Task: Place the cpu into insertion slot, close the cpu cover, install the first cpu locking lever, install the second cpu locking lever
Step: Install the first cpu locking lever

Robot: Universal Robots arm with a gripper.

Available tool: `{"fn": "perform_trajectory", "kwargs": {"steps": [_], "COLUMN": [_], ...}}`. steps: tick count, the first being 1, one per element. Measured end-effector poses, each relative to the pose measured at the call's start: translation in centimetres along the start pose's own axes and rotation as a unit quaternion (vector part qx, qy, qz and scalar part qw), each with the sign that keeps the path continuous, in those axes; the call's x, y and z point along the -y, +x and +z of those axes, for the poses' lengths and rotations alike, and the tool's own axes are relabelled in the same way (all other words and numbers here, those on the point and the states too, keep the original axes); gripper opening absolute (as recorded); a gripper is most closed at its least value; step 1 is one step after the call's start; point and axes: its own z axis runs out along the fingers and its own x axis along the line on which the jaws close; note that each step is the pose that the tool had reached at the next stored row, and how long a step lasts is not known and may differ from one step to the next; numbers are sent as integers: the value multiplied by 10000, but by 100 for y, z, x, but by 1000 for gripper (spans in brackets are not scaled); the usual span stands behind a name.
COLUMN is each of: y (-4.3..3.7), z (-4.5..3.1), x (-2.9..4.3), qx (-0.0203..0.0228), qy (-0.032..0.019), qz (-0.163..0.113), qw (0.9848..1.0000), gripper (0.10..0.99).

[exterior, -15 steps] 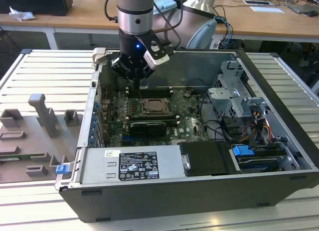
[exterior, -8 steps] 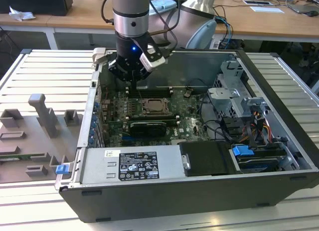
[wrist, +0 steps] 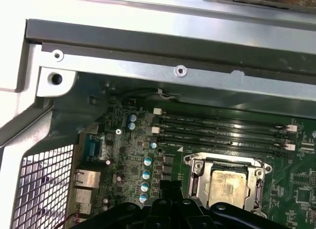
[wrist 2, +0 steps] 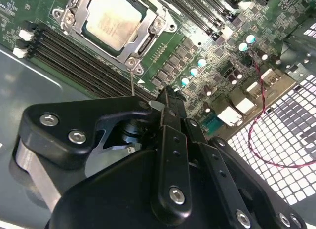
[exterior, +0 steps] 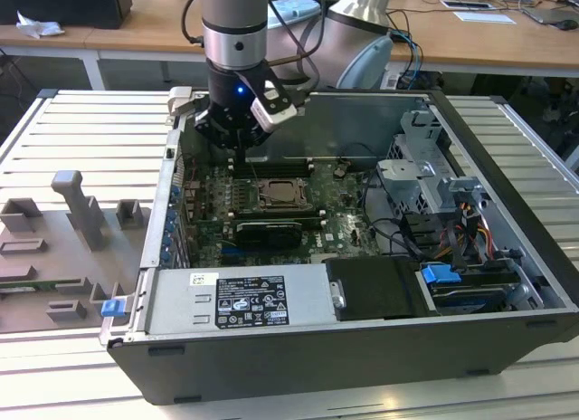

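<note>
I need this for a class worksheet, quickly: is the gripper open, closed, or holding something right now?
Gripper: closed, fingertips together, nothing visibly held; it hovers over the motherboard beside the seated cpu.

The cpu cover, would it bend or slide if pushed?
Likely flexes slightly: the cpu cover is a thin metal frame with a large cut-out. Probably won't slide; it lies flat around the cpu.

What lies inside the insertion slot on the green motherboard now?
The cpu lies in the insertion slot, its pale face showing through the cut-out of the cpu cover. The cover's frame hides its edges; the contacts beneath are covered.
</note>
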Motion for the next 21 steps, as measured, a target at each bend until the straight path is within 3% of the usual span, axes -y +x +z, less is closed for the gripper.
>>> {"fn": "perform_trajectory", "kwargs": {"steps": [15,21], "y": [28,76], "z": [1,2], "x": [-24,-45], "qx": [1,1], "qy": [0,-1], "qz": [1,0], "qw": [10000,10000], "gripper": [106,106]}}
